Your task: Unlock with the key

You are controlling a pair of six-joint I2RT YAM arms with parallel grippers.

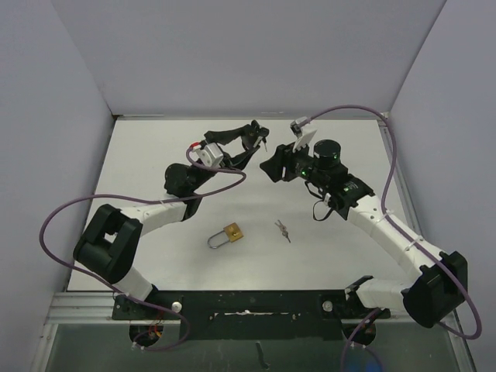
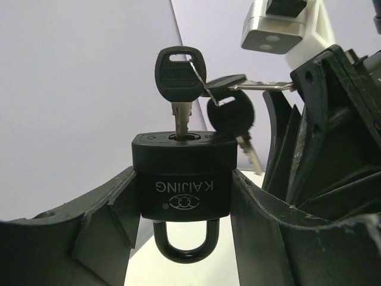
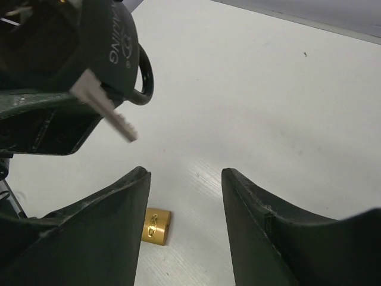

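Note:
My left gripper (image 2: 184, 205) is shut on a black padlock (image 2: 184, 179) marked KAIJING and holds it above the table, shackle (image 2: 186, 244) toward the wrist. A black-headed key (image 2: 178, 74) sits in its keyhole, and a second key (image 2: 231, 112) hangs from the same ring. In the top view the left gripper (image 1: 256, 139) is raised at the back centre. My right gripper (image 1: 270, 166) is open and empty, just right of the padlock. In the right wrist view its gripper (image 3: 186, 176) is open below the padlock (image 3: 116, 42) and the hanging key (image 3: 107, 108).
A brass padlock (image 1: 232, 232) lies on the white table (image 1: 155, 155) at the front centre; it also shows in the right wrist view (image 3: 156, 225). A small bunch of silver keys (image 1: 283, 229) lies just right of it. Walls enclose the table.

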